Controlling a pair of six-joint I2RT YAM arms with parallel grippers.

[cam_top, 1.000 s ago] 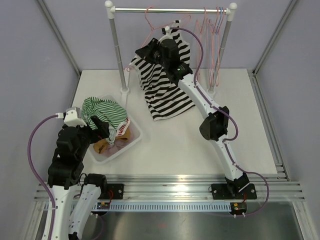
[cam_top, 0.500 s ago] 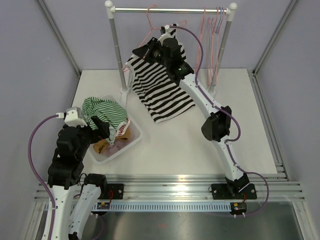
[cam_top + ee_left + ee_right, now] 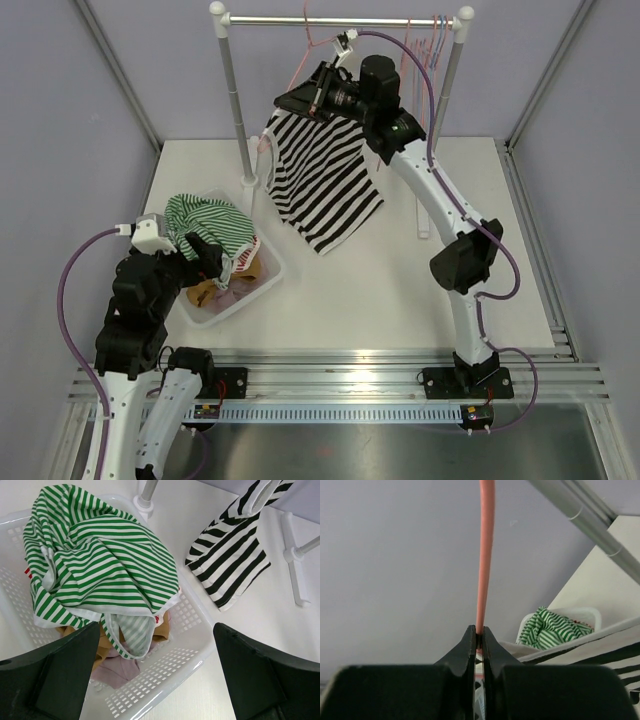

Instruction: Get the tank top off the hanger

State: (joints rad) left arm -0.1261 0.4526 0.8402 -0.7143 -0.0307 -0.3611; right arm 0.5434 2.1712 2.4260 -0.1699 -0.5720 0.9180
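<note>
Tightly between black wedge-shaped right jaws, a thin, smooth, salmon-pink hanger [image 3: 485, 555].

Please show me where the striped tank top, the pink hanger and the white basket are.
tank top [image 3: 325, 185], top external view, middle of the striped cloth.
hanger [image 3: 485, 555], right wrist view, upper part of the straight wire.
basket [image 3: 160, 677], left wrist view, perforated near wall.

Pale lilac walls [image 3: 40, 150]; white table [image 3: 350, 290]; grey metal corner struts [image 3: 118, 75].
</note>
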